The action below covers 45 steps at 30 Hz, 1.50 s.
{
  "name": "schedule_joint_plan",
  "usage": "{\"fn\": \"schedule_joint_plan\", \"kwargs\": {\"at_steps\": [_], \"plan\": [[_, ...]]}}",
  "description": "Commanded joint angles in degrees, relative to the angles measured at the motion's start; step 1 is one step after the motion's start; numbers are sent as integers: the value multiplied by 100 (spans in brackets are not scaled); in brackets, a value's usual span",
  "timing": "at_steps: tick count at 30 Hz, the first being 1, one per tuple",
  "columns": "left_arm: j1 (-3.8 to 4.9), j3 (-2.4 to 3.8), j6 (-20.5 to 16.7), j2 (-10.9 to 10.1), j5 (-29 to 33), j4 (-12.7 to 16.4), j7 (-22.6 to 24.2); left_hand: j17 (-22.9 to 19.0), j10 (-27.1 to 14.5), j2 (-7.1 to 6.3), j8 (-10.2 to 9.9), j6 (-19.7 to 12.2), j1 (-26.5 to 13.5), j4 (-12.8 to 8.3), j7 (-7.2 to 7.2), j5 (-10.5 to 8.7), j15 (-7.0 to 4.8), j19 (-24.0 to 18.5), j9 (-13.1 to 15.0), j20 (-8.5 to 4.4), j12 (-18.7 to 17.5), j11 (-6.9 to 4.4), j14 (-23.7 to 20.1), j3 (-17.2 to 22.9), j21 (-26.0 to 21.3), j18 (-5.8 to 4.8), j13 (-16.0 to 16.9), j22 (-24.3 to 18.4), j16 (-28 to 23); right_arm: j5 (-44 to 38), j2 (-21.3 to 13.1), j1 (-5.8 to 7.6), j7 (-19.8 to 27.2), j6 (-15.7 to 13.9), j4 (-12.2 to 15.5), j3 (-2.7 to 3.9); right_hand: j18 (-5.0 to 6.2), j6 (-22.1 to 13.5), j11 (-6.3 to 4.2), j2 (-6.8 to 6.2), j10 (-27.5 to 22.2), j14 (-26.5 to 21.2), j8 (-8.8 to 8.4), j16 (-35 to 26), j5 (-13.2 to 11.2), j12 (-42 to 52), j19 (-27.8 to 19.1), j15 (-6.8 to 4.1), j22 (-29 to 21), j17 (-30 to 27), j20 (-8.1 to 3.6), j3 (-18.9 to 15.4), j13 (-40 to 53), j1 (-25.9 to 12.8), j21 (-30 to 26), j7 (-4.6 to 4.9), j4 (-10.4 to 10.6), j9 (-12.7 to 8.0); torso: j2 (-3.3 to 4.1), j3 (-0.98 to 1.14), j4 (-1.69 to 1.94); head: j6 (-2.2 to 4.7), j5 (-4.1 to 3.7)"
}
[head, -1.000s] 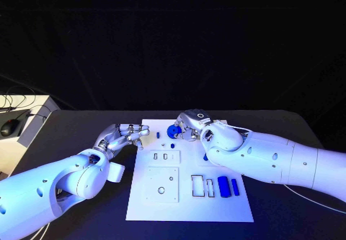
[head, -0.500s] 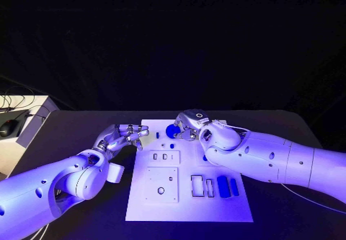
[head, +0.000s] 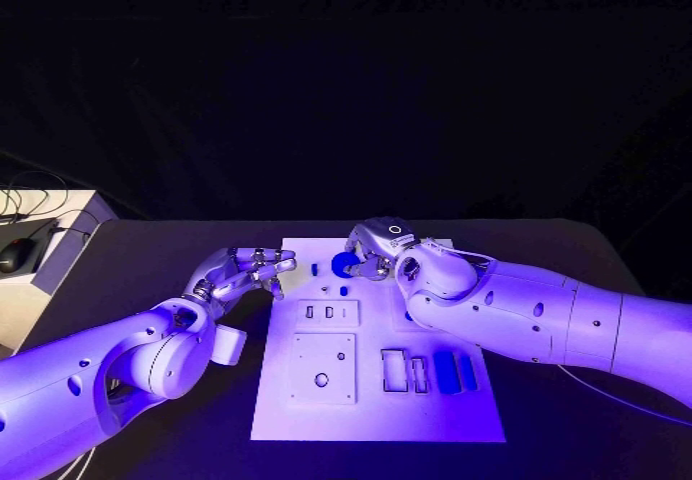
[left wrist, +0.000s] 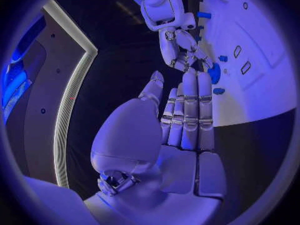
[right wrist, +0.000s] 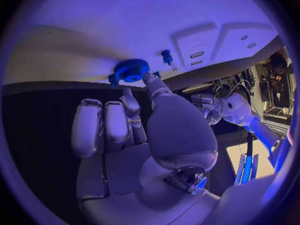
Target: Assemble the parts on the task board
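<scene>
Now R hand (head: 378, 250) pinches blue gear (head: 346, 263) on task board (head: 375, 420); L hand (head: 238, 275) empty, fingers apart.

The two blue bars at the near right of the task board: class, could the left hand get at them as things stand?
Probably not directly. The left hand sits off the task board's far left edge, and the bulky right arm lies right beside the two blue bars. The board between is flat, so only the arm crowds the way.

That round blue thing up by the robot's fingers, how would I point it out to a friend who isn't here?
Start at the white task board in the middle of the black table and look to its far end. There the right robot hand touches a blue gear with a toothed rim. The other blue parts are small pegs or straight bars.
</scene>
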Motion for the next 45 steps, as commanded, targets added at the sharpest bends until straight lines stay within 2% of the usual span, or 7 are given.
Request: {"fn": "schedule_joint_plan", "kwargs": {"at_steps": [1, 12, 19, 23, 34, 41, 45], "plan": [[-2, 4, 100, -6, 11, 19, 25, -5, -10, 24, -4, -25, -17, -26, -4, -9, 25, -32, 3, 17, 3, 14, -21, 5, 33, 112, -6, -5, -34, -26, -14, 0, -34, 49, -11, 2, -53, -33, -9, -72, -32, 8, 2, -43, -9, -52, 310, 14, 1032, 4, 21, 16, -18, -73, -30, 28, 84, -5, -3, 5, -8, -1, 7], [-2, 4, 103, 3, 11, 8, 41, -5, -10, 24, -4, -25, -17, -26, -4, -9, 25, -32, 3, 17, 3, 14, -21, 5, 33, 112, -6, -5, -34, 160, -157, 0, 127, -262, 109, 1, -51, -59, -5, -135, -32, 11, 2, -42, -11, -47, 314, 18, 1033, 18, 27, 53, -32, -130, -28, 31, 235, 17, -8, 9, 4, 12, 8], [-3, 4, 109, -9, 31, 0, 94, -57, -22, 25, -5, -29, -15, -24, -2, -9, 41, -109, 3, 39, 4, 21, -96, 1, -24, 94, -6, -65, -133, 1278, -586, 25, 1092, -1037, 344, 6, -30, -244, 37, -2, -171, -9, 6, -143, 47, -210, 280, 55, 1004, -74, 50, 34, -143, -34, -161, 98, 93, -30, -11, 8, -21, 38, 23], [-3, 4, 121, -18, 45, -6, 107, -217, -51, 25, -9, -39, -19, -22, 7, -10, 56, -130, 2, 70, -4, 32, -74, -1, -206, 81, -9, -184, -393, 1937, -844, 67, 1599, -1148, 453, 15, -22, -248, 37, 99, -199, -11, -6, -166, 156, -214, 275, 46, 996, -88, 56, 7, -172, 16, -196, 113, -57, -43, -18, 5, -24, 53, 14], [-4, 4, 214, -10, 84, -74, 142, -905, 94, 88, -14, 117, 26, -22, -45, -9, 132, -276, 3, 224, -44, 15, -96, 52, -968, 16, -19, -670, -1708, 3268, -1572, 140, 2657, -700, 620, 30, -34, -156, 8, 507, -220, -9, -10, -164, 340, -172, 276, 23, 1006, -71, 39, 479, -162, 478, -163, 127, -592, -88, -33, 14, -35, 82, 34], [-8, 4, 340, 1, 92, -123, 197, -1625, 142, 157, -35, 205, 58, -6, -96, -30, 289, -450, -4, 393, -53, 22, 67, 137, -1754, -71, -23, -1160, -3230, 3489, -1905, 164, 3075, -478, 614, 35, -38, -141, 14, 428, -207, -11, -14, -187, 206, -164, 264, 23, 1004, -82, 34, 578, -169, 353, -162, 125, -782, -110, -29, 26, -52, 125, 3], [-19, 4, 396, 4, 98, -136, 219, -1809, 147, 148, -40, 216, 60, -9, -101, -16, 331, -463, -6, 450, -62, 25, 141, 162, -2044, -100, -26, -1346, -3623, 3546, -2028, 169, 3211, -389, 470, 36, -41, -160, 21, 324, -205, -9, -12, -185, 116, -175, 263, 29, 1006, -72, 38, 473, -180, 313, -152, 127, -791, -110, -30, 27, -61, 143, -72]]}}
